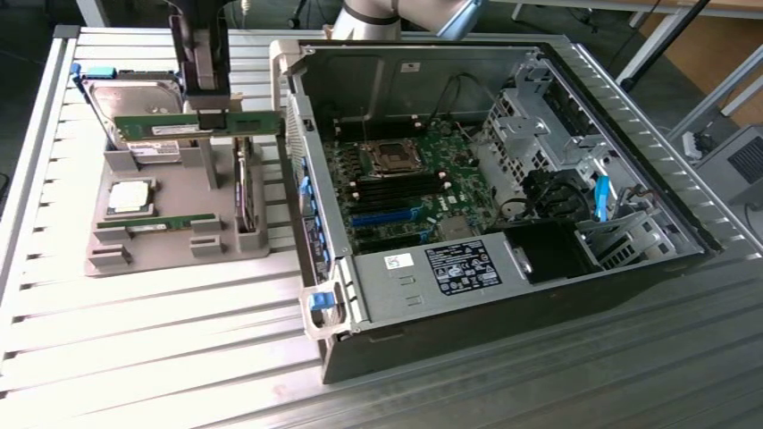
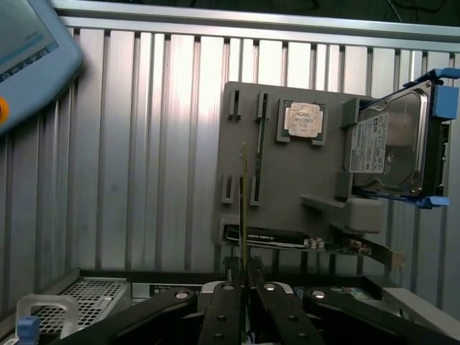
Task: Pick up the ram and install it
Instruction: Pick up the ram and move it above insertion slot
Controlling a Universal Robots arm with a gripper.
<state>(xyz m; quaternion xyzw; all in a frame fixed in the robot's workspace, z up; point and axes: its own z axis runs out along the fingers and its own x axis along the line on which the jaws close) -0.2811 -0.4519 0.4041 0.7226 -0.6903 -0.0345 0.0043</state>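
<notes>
Ram (image 1: 149,128): long, thin and green, with small black chips and a pale label on the side. Standing on its long edge, lying nearly level, one end a bit lower. Pinched near the middle from above by the gripper (image 1: 211,121), fingers closed tight on the top edge. Up in the air above the front part of the grey holder (image 1: 179,192), not touching it. Seen edge-on from the wrist view as a thin upright line (image 2: 244,208).
</notes>
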